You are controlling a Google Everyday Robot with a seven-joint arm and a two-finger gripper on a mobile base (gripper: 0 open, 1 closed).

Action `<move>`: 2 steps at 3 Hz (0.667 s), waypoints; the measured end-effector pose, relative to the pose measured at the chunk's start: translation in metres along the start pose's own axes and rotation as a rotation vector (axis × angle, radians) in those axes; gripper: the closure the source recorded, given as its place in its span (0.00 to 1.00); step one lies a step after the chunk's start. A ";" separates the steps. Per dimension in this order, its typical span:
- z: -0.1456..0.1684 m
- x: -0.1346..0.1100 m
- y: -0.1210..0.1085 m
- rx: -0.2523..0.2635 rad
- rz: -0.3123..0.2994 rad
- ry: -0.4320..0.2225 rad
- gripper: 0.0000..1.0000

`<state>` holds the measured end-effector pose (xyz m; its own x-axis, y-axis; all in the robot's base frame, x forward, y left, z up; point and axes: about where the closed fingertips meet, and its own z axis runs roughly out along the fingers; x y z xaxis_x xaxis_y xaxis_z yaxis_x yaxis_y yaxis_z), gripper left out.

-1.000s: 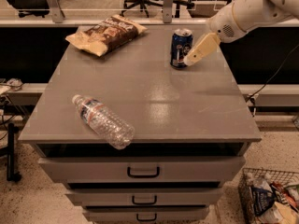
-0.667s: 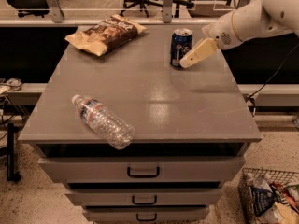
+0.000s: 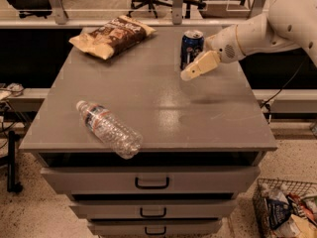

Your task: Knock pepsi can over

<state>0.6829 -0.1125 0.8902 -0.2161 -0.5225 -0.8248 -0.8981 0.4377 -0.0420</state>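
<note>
Beside gripper [image 3: 192,72], upright blue pepsi can [image 3: 191,46]

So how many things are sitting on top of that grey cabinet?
3: a chip bag at the back left, the pepsi can at back right with the end effector beside it, a water bottle lying front left.

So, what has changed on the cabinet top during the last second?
The pincer moved slightly left and down in the picture, beside the pepsi can. Nothing was gripped or released. The can stays upright; the water bottle and snack bag did not move.
</note>
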 end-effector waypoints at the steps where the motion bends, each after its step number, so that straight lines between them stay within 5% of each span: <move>1: 0.016 -0.020 0.038 -0.100 -0.052 -0.030 0.00; 2: 0.023 -0.049 0.079 -0.191 -0.114 -0.080 0.00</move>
<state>0.6313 -0.0358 0.9144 -0.0844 -0.4977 -0.8633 -0.9729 0.2283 -0.0365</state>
